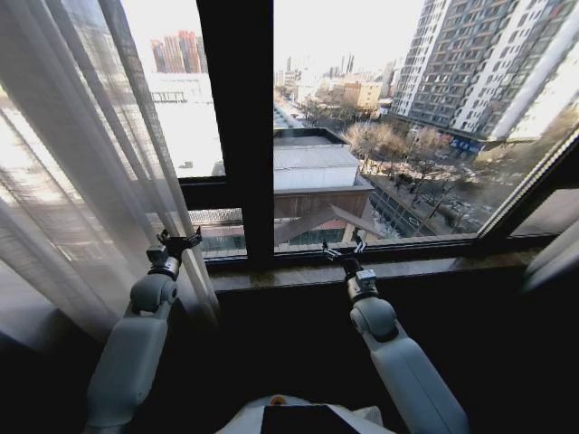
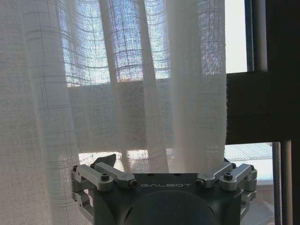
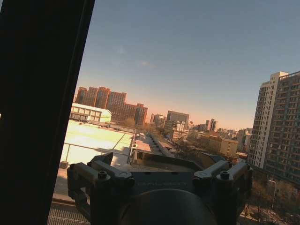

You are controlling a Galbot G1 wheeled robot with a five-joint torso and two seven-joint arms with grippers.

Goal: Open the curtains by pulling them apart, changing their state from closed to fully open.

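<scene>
sheer curtains (image 1: pixel 81 163) bunched just beside left hand (image 1: pixel 176 244), fingers spread

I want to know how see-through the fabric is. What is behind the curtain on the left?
Behind the curtain, daylight and blurred building shapes come through the weave; finer detail is veiled. The left gripper is at its inner edge; the right gripper faces bare window glass.

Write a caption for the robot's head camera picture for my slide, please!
Left gripper open at the sheer curtains' edge; right gripper open before bare window glass.
</scene>
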